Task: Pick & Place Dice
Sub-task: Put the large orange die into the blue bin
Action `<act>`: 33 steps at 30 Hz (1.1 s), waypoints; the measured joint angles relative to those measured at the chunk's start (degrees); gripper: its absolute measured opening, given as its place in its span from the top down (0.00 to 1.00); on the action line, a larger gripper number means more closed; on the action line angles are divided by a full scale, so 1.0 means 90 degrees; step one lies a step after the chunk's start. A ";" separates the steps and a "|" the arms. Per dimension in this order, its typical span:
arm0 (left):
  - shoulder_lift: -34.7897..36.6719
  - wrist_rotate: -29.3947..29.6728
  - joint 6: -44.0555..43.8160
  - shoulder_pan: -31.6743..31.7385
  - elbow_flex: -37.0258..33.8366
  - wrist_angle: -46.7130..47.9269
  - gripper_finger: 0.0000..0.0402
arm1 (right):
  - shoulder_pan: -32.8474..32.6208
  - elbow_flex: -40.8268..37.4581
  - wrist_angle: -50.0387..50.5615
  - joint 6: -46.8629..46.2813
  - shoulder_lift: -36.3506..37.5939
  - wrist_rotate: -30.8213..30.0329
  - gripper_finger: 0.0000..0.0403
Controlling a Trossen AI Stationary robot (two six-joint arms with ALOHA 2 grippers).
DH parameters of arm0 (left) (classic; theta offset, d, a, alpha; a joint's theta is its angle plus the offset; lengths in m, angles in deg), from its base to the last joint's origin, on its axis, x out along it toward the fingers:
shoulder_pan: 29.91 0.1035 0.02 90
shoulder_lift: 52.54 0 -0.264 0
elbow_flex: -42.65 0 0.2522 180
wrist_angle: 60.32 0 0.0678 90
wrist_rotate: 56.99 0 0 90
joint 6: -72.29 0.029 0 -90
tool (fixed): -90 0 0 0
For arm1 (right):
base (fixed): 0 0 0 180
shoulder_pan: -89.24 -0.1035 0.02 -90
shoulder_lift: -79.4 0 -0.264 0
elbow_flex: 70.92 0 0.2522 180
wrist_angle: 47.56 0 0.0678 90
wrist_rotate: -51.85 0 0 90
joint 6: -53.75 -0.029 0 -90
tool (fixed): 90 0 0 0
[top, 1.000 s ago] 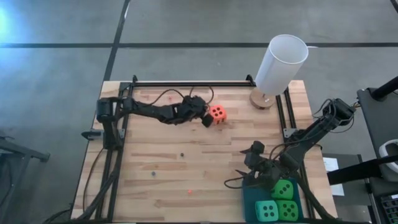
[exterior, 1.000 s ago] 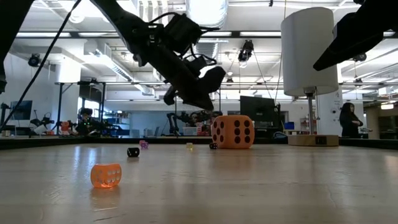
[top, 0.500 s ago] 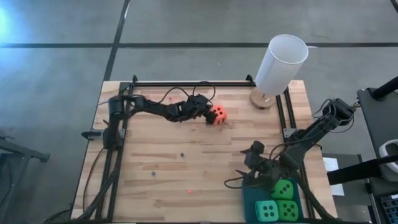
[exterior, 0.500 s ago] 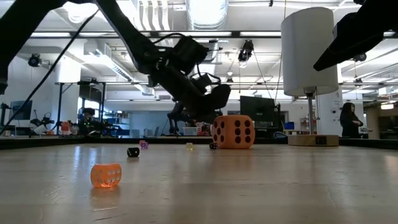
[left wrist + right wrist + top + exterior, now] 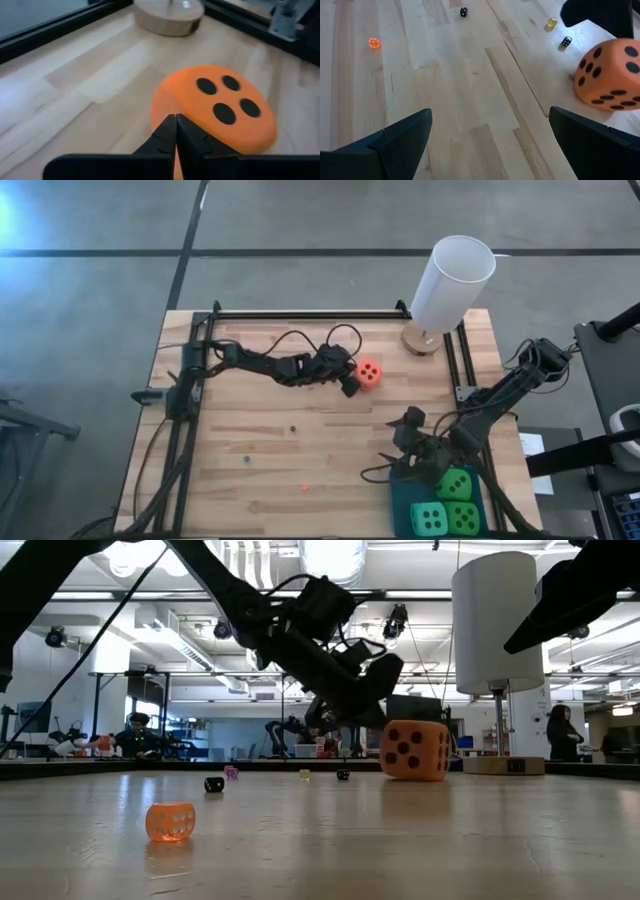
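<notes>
The orange-red die (image 5: pixel 369 373) sits on the wooden table toward the far middle and looks a little tilted in the low view (image 5: pixel 415 750). My left gripper (image 5: pixel 350 385) is shut and near the top of the die's left side. Two bright green dice (image 5: pixel 455 483) (image 5: pixel 462 517) and a turquoise die (image 5: pixel 430 520) lie in a teal tray (image 5: pixel 400 495) at the near right corner. My right gripper (image 5: pixel 395 460) stands open beside that tray, holding nothing. My left gripper touches the orange-red die with its shut fingertips (image 5: pixel 175 125) against the die's left-facing side (image 5: pixel 167 107), near the top. The fingers slant downward from the table's left. The die rests on the table, slightly tilted.
A tall white cylinder (image 5: pixel 452 280) stands on a round wooden base (image 5: pixel 422 340) at the far right. Several tiny dice lie scattered on the boards, among them a small orange one (image 5: pixel 170 821) and a black one (image 5: pixel 464 12). Black rails border the table.
My left gripper has gone down and toward the table's right edge, staying shut. It has pushed the orange-red die that way. The die has slid to the right and turned about, so other faces now show.
</notes>
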 joint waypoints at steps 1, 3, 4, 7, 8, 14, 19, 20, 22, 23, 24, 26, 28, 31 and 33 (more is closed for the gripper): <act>0.0000 -0.0001 0.0000 -0.0057 0.0005 -0.0012 0.96 | 0.0000 0.0000 0.0004 0.0000 0.0000 0.0000 0.01; 0.0000 0.0000 -0.0001 -0.0167 0.0005 -0.0017 0.96 | 0.0000 0.0000 0.0005 0.0000 0.0015 0.0002 0.01; 0.0000 0.0000 -0.0002 -0.0230 0.0000 -0.0009 0.96 | 0.0000 0.0000 0.0005 0.0000 0.0028 0.0002 0.01; 0.0000 -0.0001 -0.0002 -0.0416 -0.0010 -0.0002 0.96 | 0.0000 0.0002 0.0011 0.0011 0.0053 0.0002 0.01; 0.0000 -0.0002 -0.0002 -0.0469 -0.0010 -0.0007 0.96 | 0.0000 0.0002 0.0012 0.0019 0.0058 0.0002 0.01; 0.0071 0.0000 -0.0006 -0.0718 -0.0012 0.0115 0.96 | -0.0002 0.0002 0.0012 0.0025 0.0085 0.0002 0.01; 0.0648 -0.0002 -0.0036 -0.0892 -0.0014 0.0677 0.96 | -0.0001 0.0002 0.0010 0.0209 0.0085 0.0002 0.01; 0.0790 0.0000 -0.0032 -0.0931 -0.0016 0.0854 0.96 | -0.0002 0.0002 0.0015 0.0215 0.0085 0.0002 0.01; 0.1080 0.0025 -0.0020 -0.1022 -0.0044 0.1157 0.96 | -0.0002 0.0002 0.0013 0.0214 0.0085 0.0002 0.01; 0.1232 0.0045 -0.0015 -0.1072 -0.0048 0.1344 0.96 | -0.0002 0.0002 0.0014 0.0214 0.0085 0.0002 0.01; 0.1348 0.0071 0.0000 -0.1128 -0.0048 0.1477 0.96 | 0.0000 0.0002 0.0012 0.0216 0.0085 0.0002 0.01; 0.1608 0.0159 0.0002 -0.1241 -0.0048 0.1743 0.96 | 0.0022 0.0002 0.0012 0.0242 0.0085 0.0002 0.01; 0.1796 0.0238 0.0010 -0.1354 -0.0048 0.1901 0.96 | 0.0069 0.0002 0.0008 0.0246 0.0085 0.0002 0.01; 0.2073 0.0353 0.0022 -0.1535 -0.0056 0.2177 0.96 | 0.0210 0.0002 0.0011 0.0249 0.0139 0.0140 0.01; 0.2247 0.0461 0.0023 -0.1670 -0.0056 0.2318 0.96 | 0.0361 0.0002 0.0015 0.0262 0.0218 0.0382 0.01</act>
